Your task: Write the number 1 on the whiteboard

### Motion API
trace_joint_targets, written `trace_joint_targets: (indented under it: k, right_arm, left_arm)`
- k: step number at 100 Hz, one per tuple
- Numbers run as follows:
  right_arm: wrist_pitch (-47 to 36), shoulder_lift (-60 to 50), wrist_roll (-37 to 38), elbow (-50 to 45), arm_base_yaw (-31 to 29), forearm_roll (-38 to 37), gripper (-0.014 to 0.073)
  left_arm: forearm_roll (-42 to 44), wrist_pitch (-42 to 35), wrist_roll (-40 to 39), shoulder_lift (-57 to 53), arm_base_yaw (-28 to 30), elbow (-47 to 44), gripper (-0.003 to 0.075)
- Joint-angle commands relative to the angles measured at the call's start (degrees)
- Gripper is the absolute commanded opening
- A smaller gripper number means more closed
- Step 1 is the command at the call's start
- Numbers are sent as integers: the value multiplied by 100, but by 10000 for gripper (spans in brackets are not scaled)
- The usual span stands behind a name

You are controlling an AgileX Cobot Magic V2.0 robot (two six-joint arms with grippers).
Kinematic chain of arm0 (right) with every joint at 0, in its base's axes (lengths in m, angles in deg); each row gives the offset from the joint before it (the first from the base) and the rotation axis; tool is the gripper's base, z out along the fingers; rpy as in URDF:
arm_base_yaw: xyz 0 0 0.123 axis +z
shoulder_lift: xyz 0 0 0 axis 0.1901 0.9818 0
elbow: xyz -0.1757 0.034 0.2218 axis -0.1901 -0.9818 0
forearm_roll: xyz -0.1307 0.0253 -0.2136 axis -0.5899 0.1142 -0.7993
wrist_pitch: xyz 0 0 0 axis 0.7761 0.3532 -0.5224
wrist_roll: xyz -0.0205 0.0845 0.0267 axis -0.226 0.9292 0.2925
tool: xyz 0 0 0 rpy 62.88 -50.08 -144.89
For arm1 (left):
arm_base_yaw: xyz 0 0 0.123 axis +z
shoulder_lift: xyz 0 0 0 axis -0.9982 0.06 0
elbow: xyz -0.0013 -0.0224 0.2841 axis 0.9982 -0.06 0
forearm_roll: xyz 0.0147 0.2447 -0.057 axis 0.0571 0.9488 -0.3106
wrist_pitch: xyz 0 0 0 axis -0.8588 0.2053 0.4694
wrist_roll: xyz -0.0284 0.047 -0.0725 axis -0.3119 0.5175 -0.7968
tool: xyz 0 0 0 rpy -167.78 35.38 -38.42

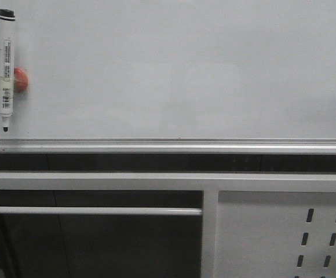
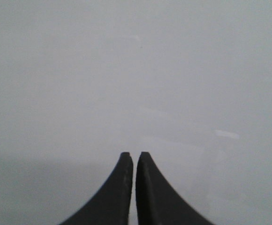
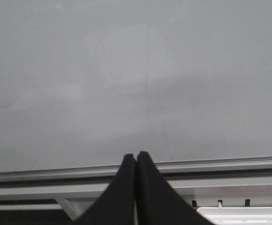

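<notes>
Nearest the front camera, at about five o'clock in its view, stood a grey metal panel with rows of dark slot holes (image 1: 284, 234), and at seven o'clock a pale horizontal metal bar (image 1: 98, 211) crossed a dark opening. Beyond these ran a silver aluminium rail (image 1: 168, 143) — the lower edge of the large, smooth, pale grey-white glossy whiteboard (image 1: 185, 69), which filled the upper half of the view.

On the whiteboard, at ten o'clock in the front view, a white marker pen with a black cap (image 1: 6, 69) hung upright, cap at the top and dark tip pointing down, just above the rail. A small round red-orange object (image 1: 21, 80) showed just beside its barrel at three o'clock, touching or partly behind it; what it was could not be told. No black stroke of the number 1 showed on the board in any view.

Neither arm appeared in the front view. In the left wrist view the left gripper (image 2: 132, 153) faced bare board, its black fingers (image 2: 119, 187) together but for a hairline gap, holding nothing. In the right wrist view the right gripper (image 3: 136, 153) had its fingers (image 3: 152, 192) pressed together — also gripping nothing — with the rail and slotted panel near them.
</notes>
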Motion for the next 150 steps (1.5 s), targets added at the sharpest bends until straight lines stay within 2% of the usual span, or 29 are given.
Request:
trace_joint_targets:
  k: [1,16,32,59,65,81,90,113,127,150]
  right_arm:
    - [-216,271,-173,271,118,-79,-71]
    - [-170,385,-173,261,181,-79,-71]
    - [-170,385,-173,261,181,-92,-71]
    - [-170,385,-173,261,181,-103,-71]
    - [-170,385,-173,261,181,-103,-71]
    - [-170,385,-173,261,181,-103,-71]
    - [-170,385,-173,251,181,-103,-71]
    - [-170,385,-173,208,181,-96,-71]
    - [-170,385,-173,208,181,98,-71]
    - [-170,385,-173,208,181,206,-71]
  left_arm:
    - [33,-895,-17,447,-257,256,-18]
    - [434,-1400,-17,1128,-691,245,-18]
    - [461,-1840,-17,1533,-964,-116,-18]
    - [439,-3887,-28,1576,-1014,-1606,-18]
    - [439,-4141,-28,1576,-1014,-1857,-18]
    - [451,-4302,-71,1740,-1023,-2304,-18]
    - [462,-4778,-71,1919,-1023,-2450,-18]
    - [1098,-5310,-71,2828,-1023,-2550,-18]
    - [1103,-6418,-71,3532,-1023,-2749,-18]
    - [491,-8097,299,5097,-1023,-3005,-17]
